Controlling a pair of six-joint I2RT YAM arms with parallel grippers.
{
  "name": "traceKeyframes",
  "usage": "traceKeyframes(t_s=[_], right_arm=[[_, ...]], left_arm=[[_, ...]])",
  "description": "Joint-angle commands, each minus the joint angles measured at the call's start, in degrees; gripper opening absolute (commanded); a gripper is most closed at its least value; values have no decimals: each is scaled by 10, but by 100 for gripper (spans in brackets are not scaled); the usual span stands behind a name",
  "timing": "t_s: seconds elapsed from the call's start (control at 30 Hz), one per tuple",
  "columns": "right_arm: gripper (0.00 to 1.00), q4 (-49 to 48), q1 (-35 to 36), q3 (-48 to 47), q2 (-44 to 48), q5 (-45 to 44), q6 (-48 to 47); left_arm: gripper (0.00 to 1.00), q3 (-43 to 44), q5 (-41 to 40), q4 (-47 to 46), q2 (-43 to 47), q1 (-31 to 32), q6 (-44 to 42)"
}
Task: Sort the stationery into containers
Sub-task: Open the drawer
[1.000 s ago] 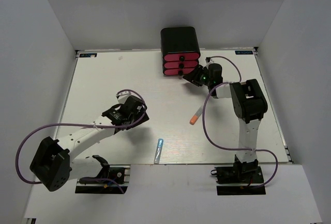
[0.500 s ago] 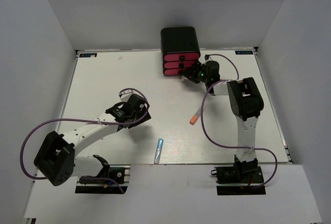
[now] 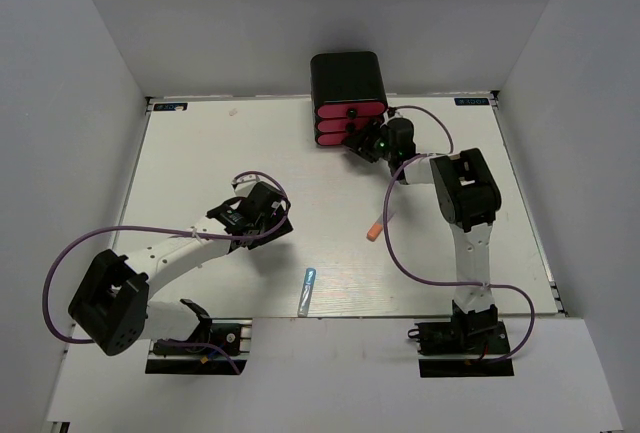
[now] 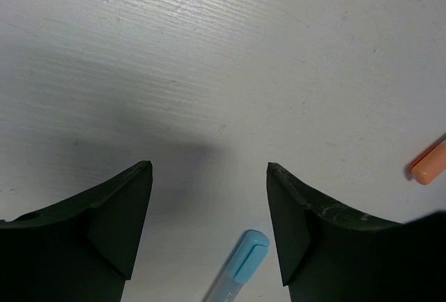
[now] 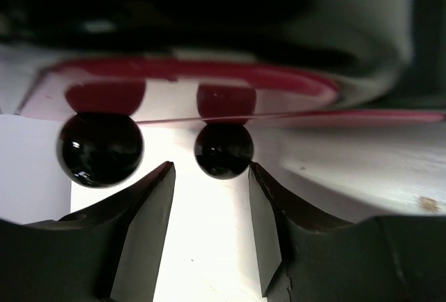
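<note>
The black cabinet (image 3: 347, 78) stands at the table's far edge with three pink drawers (image 3: 350, 111), all looking shut. My right gripper (image 3: 363, 143) is open right at the drawer fronts. In the right wrist view one round black knob (image 5: 223, 150) sits just ahead of its open fingertips (image 5: 211, 168), and another knob (image 5: 100, 148) is to the left. My left gripper (image 3: 270, 221) is open and empty above the table (image 4: 209, 169). A light blue pen (image 3: 307, 291) lies near the front edge; its cap (image 4: 240, 267) shows low between the left fingers. An orange marker (image 3: 375, 229) lies mid-table and also shows in the left wrist view (image 4: 428, 164).
The right arm's purple cable (image 3: 388, 215) loops down past the orange marker. The left arm's purple cable (image 3: 150, 231) arcs over the table's left part. White walls close in the table on three sides.
My right gripper has moved left, closer to the pink drawers' knobs. My left arm has barely moved. The pens have not moved.
</note>
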State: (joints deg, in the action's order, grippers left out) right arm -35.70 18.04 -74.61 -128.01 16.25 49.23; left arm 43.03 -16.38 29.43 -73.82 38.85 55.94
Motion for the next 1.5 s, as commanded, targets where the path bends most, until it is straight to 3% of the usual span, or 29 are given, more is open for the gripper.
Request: traceKeyframes(t_s=[0.0,0.27,0.43,0.53,0.93,1.13,1.2,1.27,1.3,1.37,1.47], right_arm=[[53,-1,4,-30,-9,-23,6],[50,14,12,-38,-18,-60,-2],[36,14,15,-31,-17,-69,-3],[34,13,13,-20,-10,-69,-7],[31,-10,9,61,43,-43,-12],[31,-29,9,148,100,-22,-17],[37,-36,9,184,121,-18,-17],[53,-54,9,209,139,-2,-17],[67,-58,9,214,150,14,-22],[73,-65,8,222,172,21,-27],[75,-61,2,259,206,52,-37]], left_arm=[[76,18,3,-9,4,3,-6],[76,13,3,-3,17,3,0],[76,13,3,2,22,3,0],[76,13,3,2,22,3,0],[76,13,3,-3,22,3,0],[76,7,3,-9,27,3,0],[76,7,3,-14,32,3,0],[76,7,3,-21,32,3,0],[76,7,3,-21,32,3,0],[76,7,9,-27,38,3,0],[76,7,14,-27,38,3,-6]])
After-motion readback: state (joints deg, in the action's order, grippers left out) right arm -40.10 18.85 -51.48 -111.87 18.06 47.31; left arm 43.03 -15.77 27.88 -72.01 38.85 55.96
